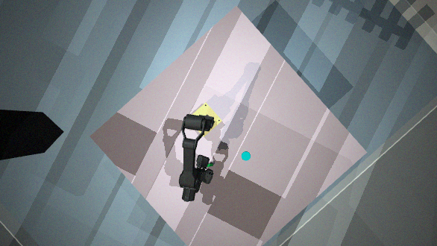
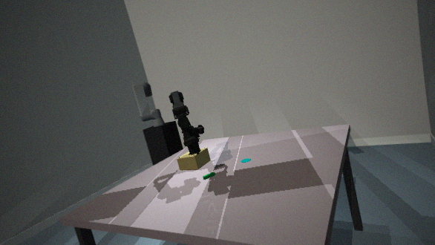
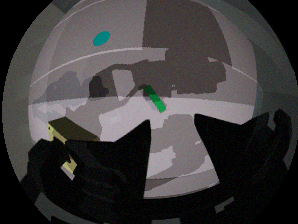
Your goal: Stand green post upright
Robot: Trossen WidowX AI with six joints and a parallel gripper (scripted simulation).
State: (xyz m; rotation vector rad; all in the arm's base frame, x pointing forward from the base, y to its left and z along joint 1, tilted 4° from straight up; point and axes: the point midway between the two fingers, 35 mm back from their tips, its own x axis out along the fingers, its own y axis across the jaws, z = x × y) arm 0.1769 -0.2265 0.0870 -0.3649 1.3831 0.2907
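Note:
The green post (image 1: 210,164) (image 2: 208,175) (image 3: 156,100) lies on its side on the table. The top view shows only a small part of it, the rest hidden behind the gripper. The flat cyan circle (image 1: 246,156) (image 2: 246,160) (image 3: 101,38) lies to the right of the post in the top and exterior views, with nothing on it. My gripper (image 1: 205,168) (image 3: 172,120) is partly open, with nothing between its fingers. It hangs above the table over the post's area; in the wrist view the post lies beyond the fingertips. The exterior view does not show the fingers clearly.
The yellow block (image 1: 206,109) (image 2: 188,163) (image 3: 60,132) is under the arm's base, behind and left of the post in the exterior view. The arm's shadows fall across the pinkish table (image 1: 306,142) (image 2: 282,208). A black pedestal (image 2: 163,142) stands beyond the table's left edge.

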